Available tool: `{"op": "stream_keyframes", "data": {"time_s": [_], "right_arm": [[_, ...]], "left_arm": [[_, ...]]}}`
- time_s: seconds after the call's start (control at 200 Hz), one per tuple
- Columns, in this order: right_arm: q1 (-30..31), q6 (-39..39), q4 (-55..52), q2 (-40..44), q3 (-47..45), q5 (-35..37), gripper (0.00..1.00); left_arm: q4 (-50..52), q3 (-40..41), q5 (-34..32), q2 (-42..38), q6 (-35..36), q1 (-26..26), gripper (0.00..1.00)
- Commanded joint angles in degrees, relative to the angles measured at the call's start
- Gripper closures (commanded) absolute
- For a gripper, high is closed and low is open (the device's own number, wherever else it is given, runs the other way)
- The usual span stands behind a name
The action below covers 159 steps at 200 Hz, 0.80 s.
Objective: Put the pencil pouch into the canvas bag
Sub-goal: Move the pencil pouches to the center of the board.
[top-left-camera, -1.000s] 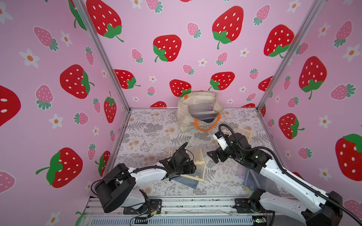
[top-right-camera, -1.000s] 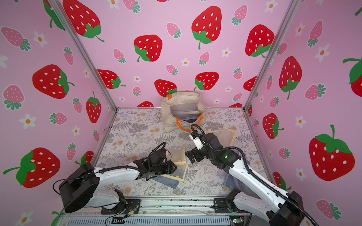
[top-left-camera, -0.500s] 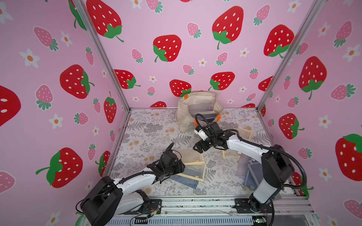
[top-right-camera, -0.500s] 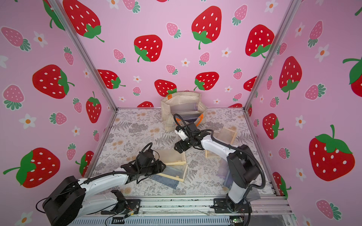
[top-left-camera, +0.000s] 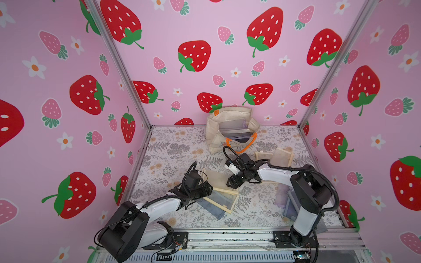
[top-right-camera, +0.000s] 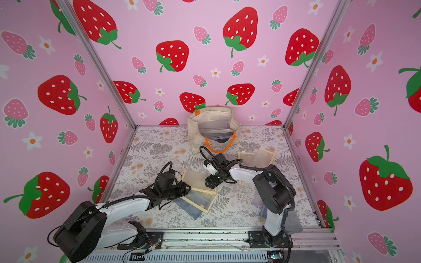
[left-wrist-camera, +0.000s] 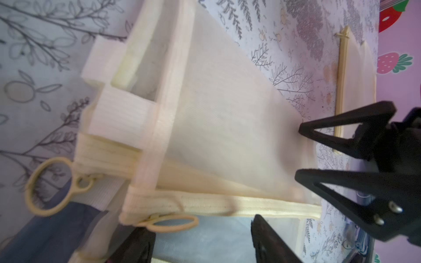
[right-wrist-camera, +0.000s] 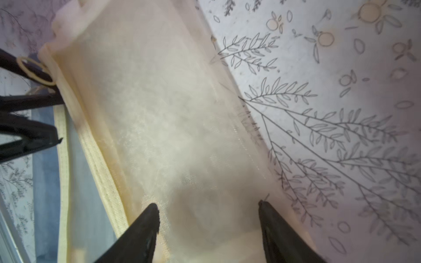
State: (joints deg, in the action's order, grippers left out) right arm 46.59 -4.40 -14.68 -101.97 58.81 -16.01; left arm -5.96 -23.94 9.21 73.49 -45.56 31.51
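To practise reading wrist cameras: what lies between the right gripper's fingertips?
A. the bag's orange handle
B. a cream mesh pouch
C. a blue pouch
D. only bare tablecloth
B: in the right wrist view the right gripper stands open, and the cream mesh pouch spans the gap between its fingertips.

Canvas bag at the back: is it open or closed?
Open. The canvas bag stands upright with its mouth gaping wide, and grey flat things show inside.
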Motion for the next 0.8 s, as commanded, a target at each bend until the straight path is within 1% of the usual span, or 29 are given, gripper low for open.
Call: {"op": "stream_keyframes", "data": {"time_s": [0.0, 0.075, 0.16, 0.275, 0.435, 0.525, 0.545, 0.625, 0.71, 0.79], "right_arm": [[3.7, 2.4, -5.3, 1.2, -0.6, 7.7, 0.34], [5.4, 2.2, -6.7, 2.5, -1.6, 10.4, 0.36], [6.8, 0.5, -7.1, 4.7, -4.0, 10.9, 0.39], [9.1, -3.0, -5.3, 9.7, -8.4, 8.6, 0.41], [9.0, -5.6, -2.3, 17.1, -12.2, 5.9, 0.4], [6.7, -6.1, -2.4, 20.2, -11.6, 4.3, 0.37], [5.7, -6.3, -2.3, 20.7, -11.4, 3.5, 0.37], [1.6, -6.7, -1.0, 21.3, -10.8, 0.2, 0.36], [-2.1, -5.6, -0.6, 18.8, -9.0, -1.9, 0.36], [-4.6, -5.1, 1.2, 14.8, -7.5, -4.9, 0.37]], "left_arm": [[3.6, -0.6, 0.0, 3.0, 1.5, -0.3, 0.31], [3.6, -1.6, 0.0, 4.3, 2.0, -0.4, 0.31], [4.1, -3.0, -0.5, 5.5, 2.8, -0.4, 0.31], [5.5, -5.4, -1.0, 7.0, 4.6, -0.7, 0.32], [8.0, -9.7, -1.0, 9.1, 7.5, -1.7, 0.32], [10.1, -11.4, -1.0, 8.7, 8.7, -1.8, 0.32], [10.6, -11.6, -2.6, 8.2, 8.9, -1.7, 0.32], [12.6, -11.7, -5.1, 6.1, 9.3, -0.6, 0.3], [15.1, -11.5, -8.0, 3.9, 9.1, 1.2, 0.29], [16.6, -11.1, -9.3, 2.1, 8.3, 2.9, 0.29]]}}
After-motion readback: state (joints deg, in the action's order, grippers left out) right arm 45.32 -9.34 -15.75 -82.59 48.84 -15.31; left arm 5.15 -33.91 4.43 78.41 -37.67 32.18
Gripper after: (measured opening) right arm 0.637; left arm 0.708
